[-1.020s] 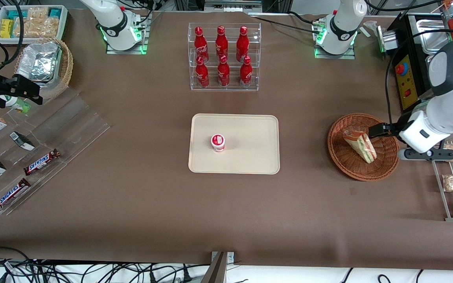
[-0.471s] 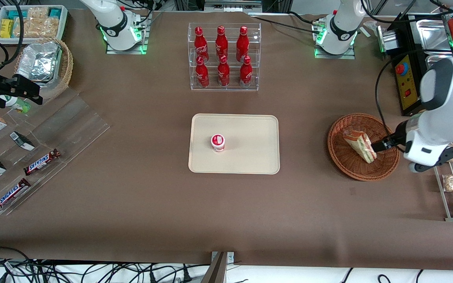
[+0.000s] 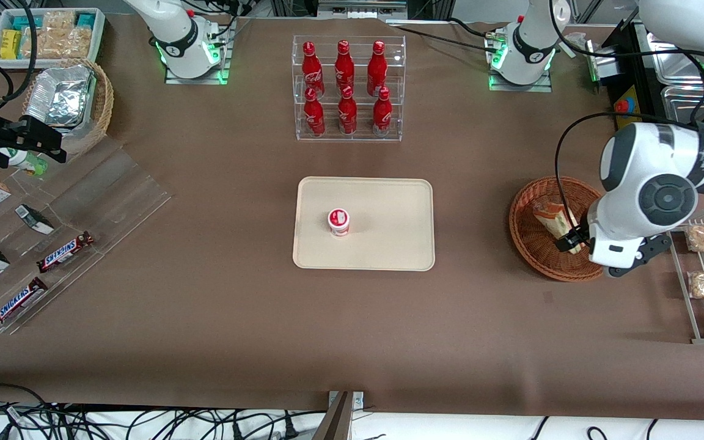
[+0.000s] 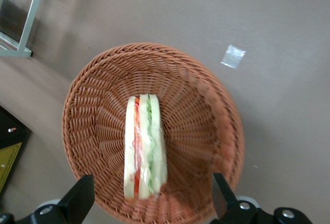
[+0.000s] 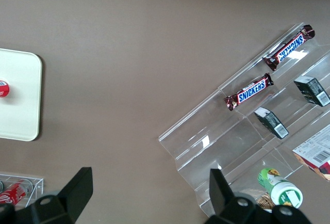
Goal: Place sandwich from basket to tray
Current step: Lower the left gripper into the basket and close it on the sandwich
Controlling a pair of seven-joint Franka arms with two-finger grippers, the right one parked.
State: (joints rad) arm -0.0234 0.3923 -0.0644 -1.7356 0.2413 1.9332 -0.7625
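Reddish-brown woven wicker basket (image 4: 98,79) with rough ribbed weave, sandwich (image 4: 145,146) in glossy clear wrap, matt black tool (image 4: 152,206) above it with fingers spread, smooth matt cream tray (image 3: 388,208), matt brown bench (image 3: 205,305) covering

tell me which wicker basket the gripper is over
The reddish-brown basket holding the sandwich; the open gripper hangs above it. The paler basket holds foil packets.
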